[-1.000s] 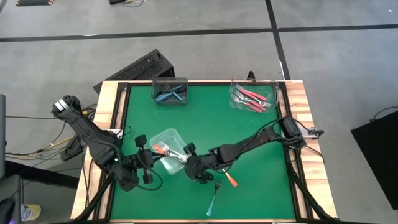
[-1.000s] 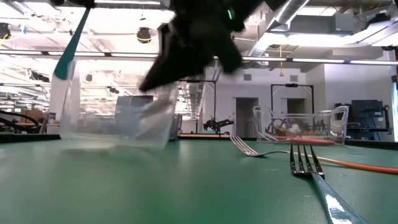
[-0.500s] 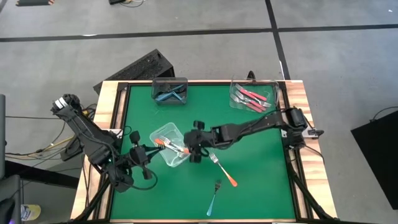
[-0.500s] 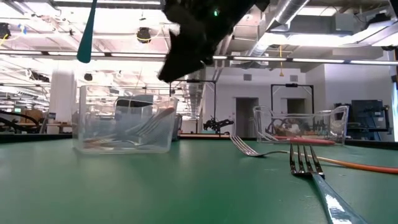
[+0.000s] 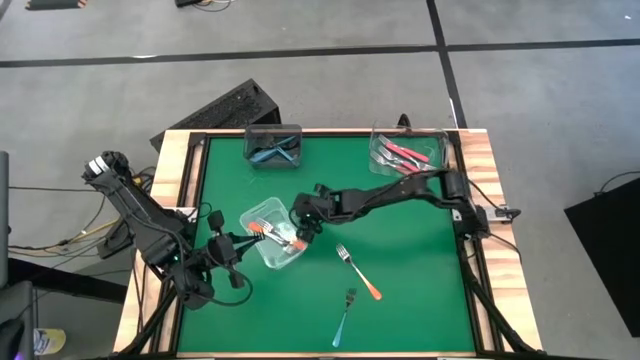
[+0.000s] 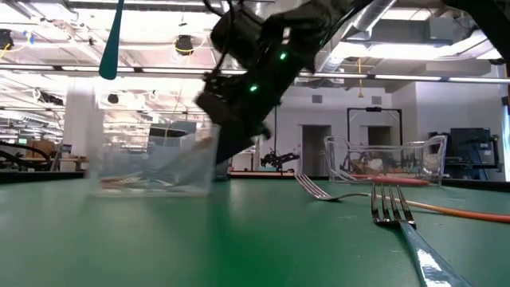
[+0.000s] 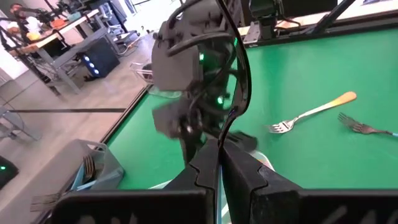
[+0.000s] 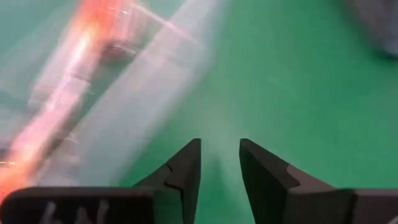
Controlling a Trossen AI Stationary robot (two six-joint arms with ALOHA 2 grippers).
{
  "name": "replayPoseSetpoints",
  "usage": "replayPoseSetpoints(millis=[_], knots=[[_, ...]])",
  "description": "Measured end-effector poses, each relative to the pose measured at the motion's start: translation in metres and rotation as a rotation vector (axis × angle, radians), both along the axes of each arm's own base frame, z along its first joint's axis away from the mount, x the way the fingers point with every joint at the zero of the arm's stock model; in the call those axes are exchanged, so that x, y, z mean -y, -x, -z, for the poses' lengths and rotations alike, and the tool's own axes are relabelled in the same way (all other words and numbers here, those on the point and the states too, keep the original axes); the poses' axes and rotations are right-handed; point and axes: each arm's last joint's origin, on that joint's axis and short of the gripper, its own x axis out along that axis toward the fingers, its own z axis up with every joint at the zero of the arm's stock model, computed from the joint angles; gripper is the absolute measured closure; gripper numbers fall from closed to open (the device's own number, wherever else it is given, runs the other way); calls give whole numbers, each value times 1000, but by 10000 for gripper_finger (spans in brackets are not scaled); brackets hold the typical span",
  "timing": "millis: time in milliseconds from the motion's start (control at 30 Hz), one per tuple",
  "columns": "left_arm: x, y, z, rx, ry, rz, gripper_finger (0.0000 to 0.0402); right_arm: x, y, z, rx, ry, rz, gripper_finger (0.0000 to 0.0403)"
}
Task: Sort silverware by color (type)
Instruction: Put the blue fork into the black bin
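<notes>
A clear container (image 5: 270,235) holding orange-handled forks stands on the green mat left of centre. My right gripper (image 5: 298,235) is open at that container's right side, with only mat between its fingers (image 8: 219,149). My left gripper (image 5: 243,245) is shut just left of the container. A blue-teal fork handle (image 6: 111,40) hangs from it in the low view. One orange fork (image 5: 358,272) and one blue fork (image 5: 343,318) lie flat on the mat nearer the front edge. My left gripper is shut on the blue-teal fork, but the place of contact lies above the low view's top edge. The handle (image 6: 106,68) hangs below the fingers, nearly upright and clear of the mat. My right gripper stands against the container's right wall (image 6: 212,155); I cannot tell whether it touches.
A dark container with blue forks (image 5: 274,147) stands at the far edge. A clear one with pink-red forks (image 5: 405,155) stands at the far right. Open mat lies right of centre and along the near left. A wooden rim (image 5: 480,200) frames the table.
My right gripper has gone from beside the two loose forks toward the far edge, up to the clear container, rolling as it went. The container, still half a second ago, now shows blurred. My left gripper has turned a little, and the hanging teal handle now stands more upright.
</notes>
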Motion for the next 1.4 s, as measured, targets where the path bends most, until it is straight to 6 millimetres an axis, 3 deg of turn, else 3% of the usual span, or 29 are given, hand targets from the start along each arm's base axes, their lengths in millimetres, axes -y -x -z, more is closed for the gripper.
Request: replayPoseSetpoints(millis=[100,200,367,500,667,833,967,1133,1233,1400], knots=[[1,1,0,-5,-9,7,401,-14,-12,13,62,-100,-103,283],[0,1,0,-9,-15,7,402,-41,-30,14,155,-138,-218,293],[0,1,0,-7,-18,2,402,-104,-49,8,173,-74,-507,297],[-4,0,5,-17,-28,-22,402,-132,-52,-1,148,-3,-530,297],[-24,-8,27,-52,-69,-122,402,-135,-44,-27,106,71,-463,297],[-54,-24,50,-23,-75,-287,402,-131,-31,-39,23,70,-435,297],[-75,-39,62,31,-14,-365,402,-128,-26,-40,-15,91,-416,297],[-91,-50,78,13,56,-313,402,-130,-21,-37,-66,104,-416,297],[-96,-45,92,-12,143,-308,402,-129,-18,-36,-102,119,-409,297],[-81,-26,103,-61,243,-295,402,-124,-11,-31,-204,212,-350,297]])
